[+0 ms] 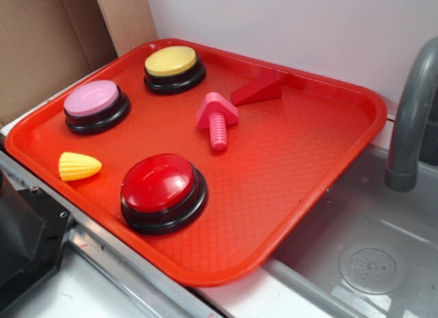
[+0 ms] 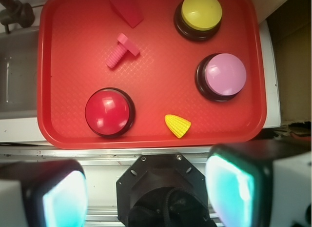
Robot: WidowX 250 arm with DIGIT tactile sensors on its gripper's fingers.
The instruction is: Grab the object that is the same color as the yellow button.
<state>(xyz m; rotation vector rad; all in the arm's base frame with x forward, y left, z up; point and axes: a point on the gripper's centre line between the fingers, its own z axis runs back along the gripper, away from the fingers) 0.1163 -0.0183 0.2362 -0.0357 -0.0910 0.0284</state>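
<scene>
the task is barely begun, as far as these views show: the small yellow ridged plastic toy corn cob (image 1: 79, 166) lies untouched on the red plastic tray (image 1: 308, 161), close to its near-left rim in the exterior view, just left of the large red-domed push button (image 1: 163, 191) and well apart from the round yellow-topped push button with a black base (image 1: 174, 68) at the far side. everything is left to do: getting over the corn, coming down, closing on it and lifting.

the hand (image 2: 146, 188) hangs high above the near edge of the tray, off the tray itself, over the grey metal bench edge (image 2: 146, 154). in the wrist view its two white fingers with glowing teal pads (image 2: 63, 197) stand wide apart at the bottom corners, nothing between them, touching nothing. the corn (image 2: 177, 125) lies ahead of the hand, slightly toward the right-hand finger (its tapered tip points to the upper left in that view).

a pink plastic toy bolt (image 1: 217, 120) and a red wedge block (image 1: 257, 90) lie mid-tray, clear of the corn, so i judge the approach unobstructed.
</scene>
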